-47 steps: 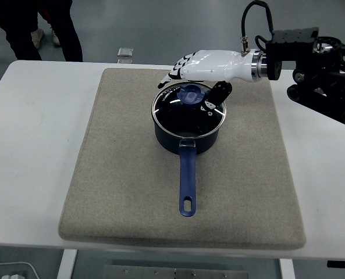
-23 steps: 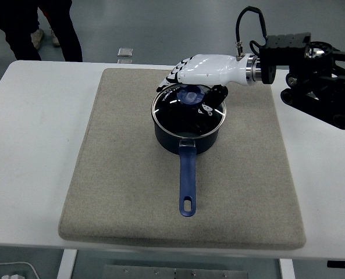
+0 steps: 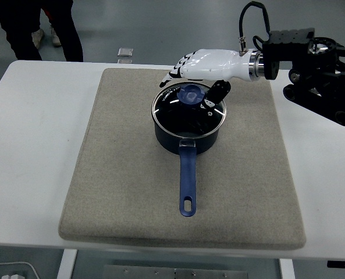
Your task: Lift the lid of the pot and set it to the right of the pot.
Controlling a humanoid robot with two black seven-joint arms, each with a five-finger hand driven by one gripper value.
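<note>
Single head view. Set high on the robot's side of the white table (image 3: pixel 27 145), facing forward and down. Near edge of table along the bottom; far edge and grey floor toward the top. Middle distance: whole beige mat (image 3: pixel 131 192) on the table inside the frame. No second view sharing the scene.

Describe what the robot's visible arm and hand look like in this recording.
The right hand has a glossy white shell with black-patterned fingers and a dark thumb. A silver wrist ring joins it to a blocky black arm. A black cable loops up from the wrist. No left arm shows.
</note>
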